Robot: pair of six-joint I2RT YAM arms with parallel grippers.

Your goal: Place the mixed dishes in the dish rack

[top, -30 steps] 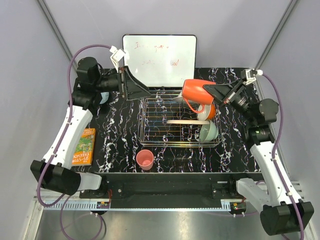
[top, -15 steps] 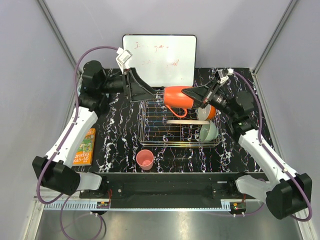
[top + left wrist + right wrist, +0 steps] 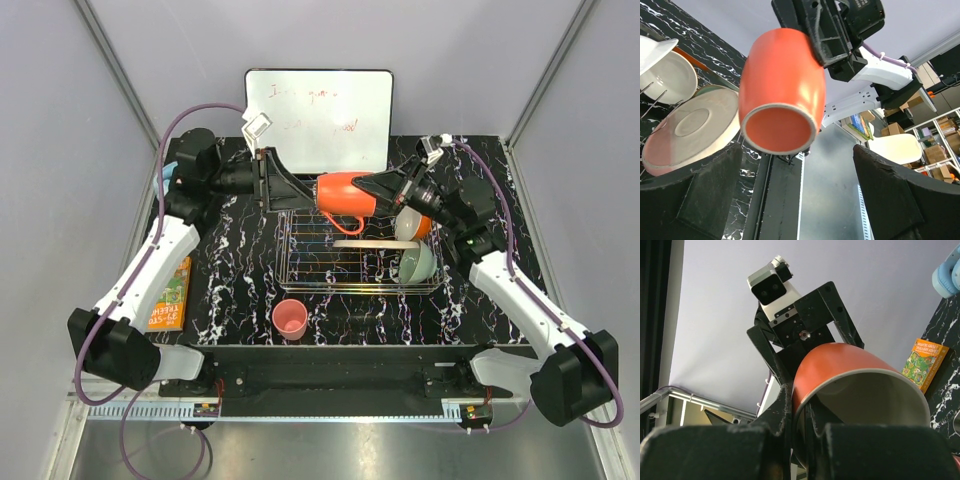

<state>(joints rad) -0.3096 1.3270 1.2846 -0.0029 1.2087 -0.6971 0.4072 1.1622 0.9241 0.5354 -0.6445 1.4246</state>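
Bright, even diffuse light, faint shadows, top view sharp, wrist views' near foreground dark, blurred.

The dish rack's [image 3: 282, 245] left half is seen unfilled, while its right end is taken up by the white plate [image 3: 365, 243], orange bowl [image 3: 415, 226] and mint-green bowl [image 3: 420, 263]. Passage over the back rail is blocked by the orange mug [image 3: 345, 192], hemmed between the left gripper [image 3: 300, 188] and right gripper [image 3: 378, 188]. The whiteboard [image 3: 318, 120] stands close behind.
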